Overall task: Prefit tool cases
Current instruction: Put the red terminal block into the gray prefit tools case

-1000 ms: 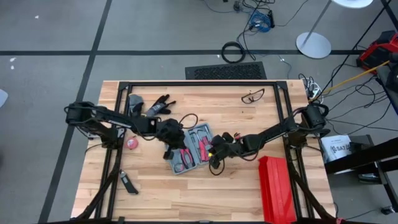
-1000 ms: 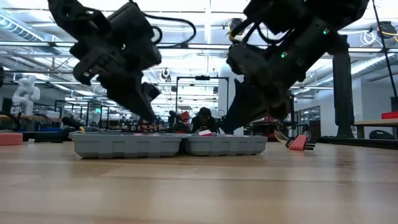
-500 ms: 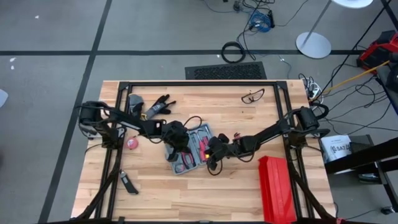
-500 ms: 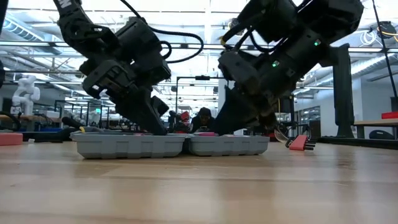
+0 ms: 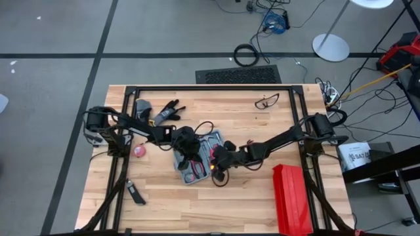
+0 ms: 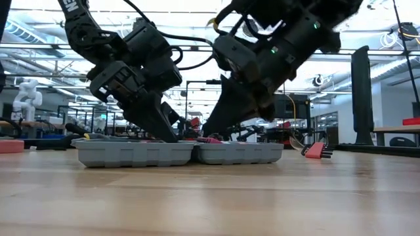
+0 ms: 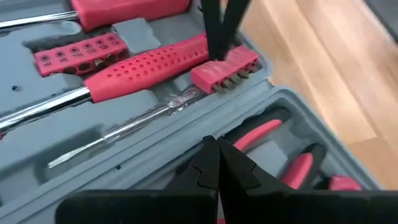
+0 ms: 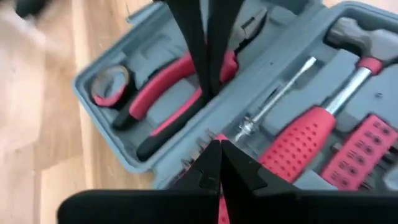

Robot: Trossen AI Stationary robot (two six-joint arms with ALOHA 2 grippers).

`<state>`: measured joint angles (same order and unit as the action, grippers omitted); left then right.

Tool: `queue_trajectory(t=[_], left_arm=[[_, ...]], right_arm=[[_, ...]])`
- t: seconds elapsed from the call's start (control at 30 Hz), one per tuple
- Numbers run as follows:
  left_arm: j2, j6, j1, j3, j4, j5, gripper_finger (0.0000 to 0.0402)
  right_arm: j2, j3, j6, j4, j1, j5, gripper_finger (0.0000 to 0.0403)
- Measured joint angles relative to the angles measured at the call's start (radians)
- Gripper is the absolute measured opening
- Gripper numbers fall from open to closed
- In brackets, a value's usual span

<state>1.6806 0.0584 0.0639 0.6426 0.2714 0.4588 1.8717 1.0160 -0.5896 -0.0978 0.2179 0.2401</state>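
Observation:
The tool case [image 5: 211, 139] lies open and flat at mid-table, a grey tray [image 6: 134, 153] whose two halves hold red-handled tools. My left gripper [image 5: 191, 157] is shut, and its tips [image 7: 217, 148] are low over the ridge between the halves, beside the pliers [image 7: 273, 130]. My right gripper [image 5: 213, 164] is also shut. It comes from the table's right, and its tips [image 8: 219, 144] are down at the red bit holder [image 7: 227, 67] next to the screwdriver [image 7: 143, 62]. My left gripper's shut tips point slanting down at the case's middle ridge [image 7: 186, 152] by the pliers' handles; I cannot tell whether they touch it. My right gripper's shut fingertips [image 7: 216, 46] meet the red bit holder's upper side [image 7: 211, 71], slanting down from the table's right. The holder sits tilted and raised, not seated in its slot.
A long red ribbed box [image 5: 292, 200] lies at the near right. Black gloves [image 5: 164, 111] and safety glasses [image 5: 266, 100] lie toward the far edge. A pink round thing [image 5: 138, 151] and a small black tool [image 5: 136, 193] lie at the left.
My left gripper has sunk and tipped down into the open case. My right gripper has slid toward the table's left, over the case, to the bit holder. Both have stayed shut, and the case has kept its place.

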Motion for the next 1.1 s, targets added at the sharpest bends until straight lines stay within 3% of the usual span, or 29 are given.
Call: queue_trajectory(t=[0.27,0.57,1.1], left_arm=[[0.0,0.001,0.0,0.0,0.032,0.04,0.0],[0.0,0.078,-0.001,0.027,0.017,0.069,0.0],[0.066,0.077,-0.028,0.054,0.076,0.095,0.0]], right_arm=[[0.0,0.098,-0.04,0.258,0.029,0.041,0.0],[0.086,0.106,-0.054,0.182,0.033,0.007,0.0],[0.093,0.102,-0.053,0.145,0.03,0.019,0.0]])
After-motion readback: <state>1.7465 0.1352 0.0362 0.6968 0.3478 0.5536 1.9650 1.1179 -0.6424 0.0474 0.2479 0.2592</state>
